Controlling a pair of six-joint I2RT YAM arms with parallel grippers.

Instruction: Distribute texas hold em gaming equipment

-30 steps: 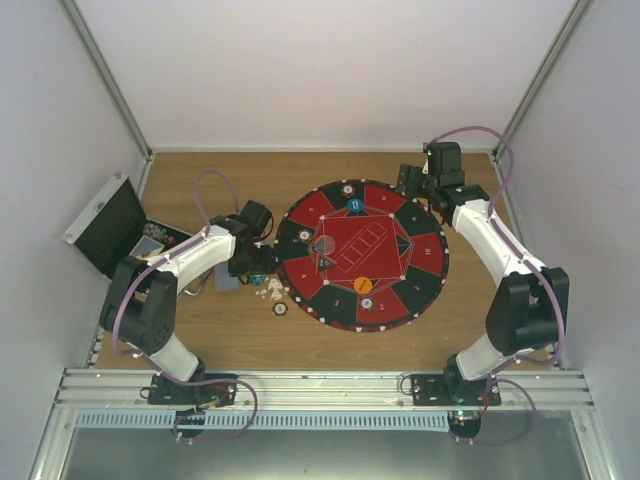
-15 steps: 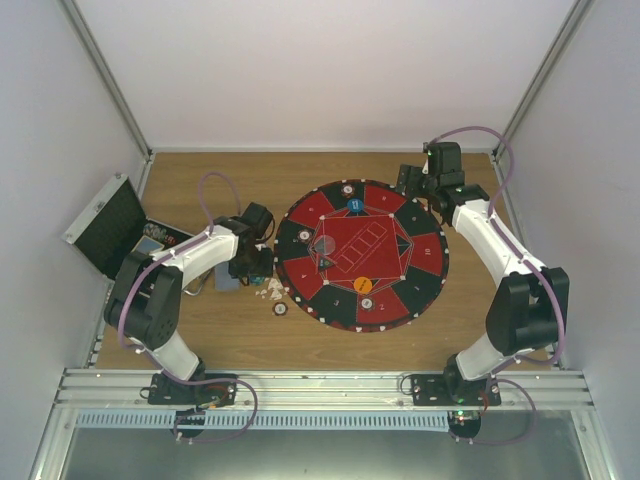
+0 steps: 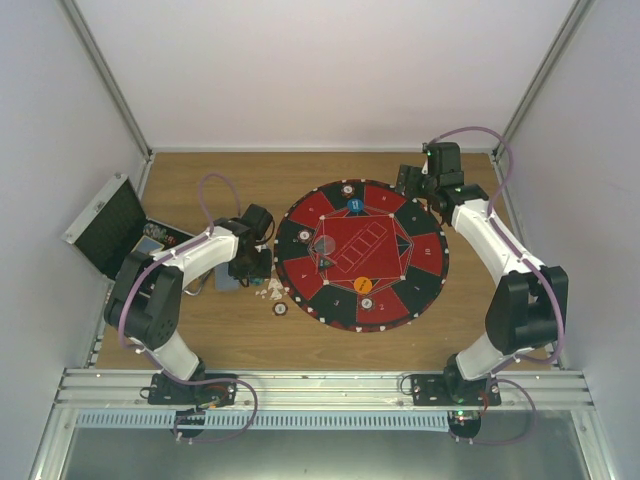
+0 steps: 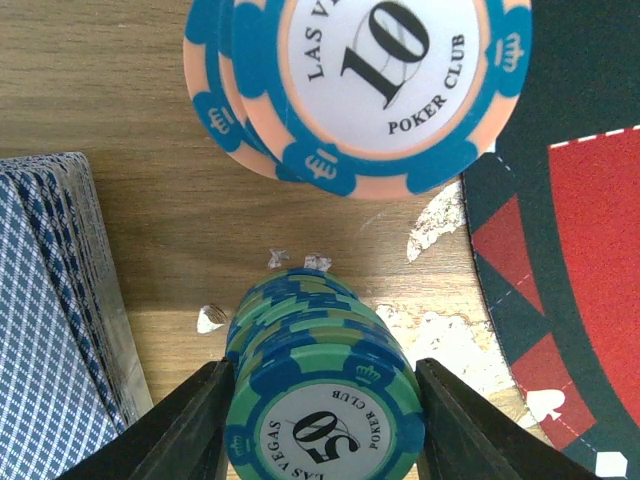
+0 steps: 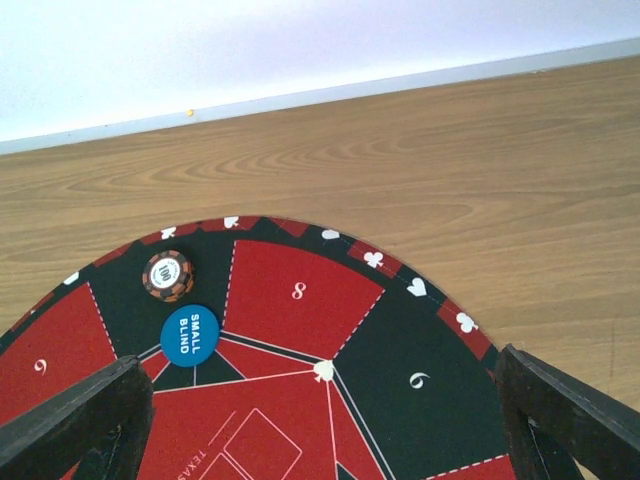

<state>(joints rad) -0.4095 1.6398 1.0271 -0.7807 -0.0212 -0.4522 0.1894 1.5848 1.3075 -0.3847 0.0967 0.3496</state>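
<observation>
1. L end effector point(image 4: 325, 445) sat low over the tabletop point(image 4: 130, 90), just L of the mat point(image 5: 300, 290).
2. Its fingers point(image 4: 185, 430) pressed on both sides of a short stack of teal "50" chips point(image 4: 320, 400), i.e. pinching the stack.
3. The stack stood on bare wood btwn the card deck point(image 4: 50, 320) and the mat's edge, w/ white scuff marks point(image 4: 440, 225) around it.
4. The deck showed grey-blue chequered backs and was slightly splayed, close beside the L finger; contact can't be told.
5. Past the stack lay a few overlapped blue-and-peach "10" chips point(image 4: 370, 80), apart from the stack and by the mat's rim.
6. R end effector point(image 5: 320, 400) hovered over the far R part of the mat, fingers spread wide, nothing btwn them.
7. R wrist view: dark red "100" chip point(image 5: 167, 275) sat on a black sector near the rim, w/ the blue "SMALL BLIND" disc point(image 5: 189, 334) just beside it toward the centre.
8. Top view: orange disc point(image 3: 362, 285) sat at the near edge of the mat's centre panel.
9. Near-sector chip point(image 3: 367, 304) and L-sector chip point(image 3: 303, 236) sat on the mat; a loose chip point(image 3: 280, 308) lay on the tabletop just off its near-L edge.
10. Black case point(image 3: 110, 225) stood open at far L, well apart from the mat.
</observation>
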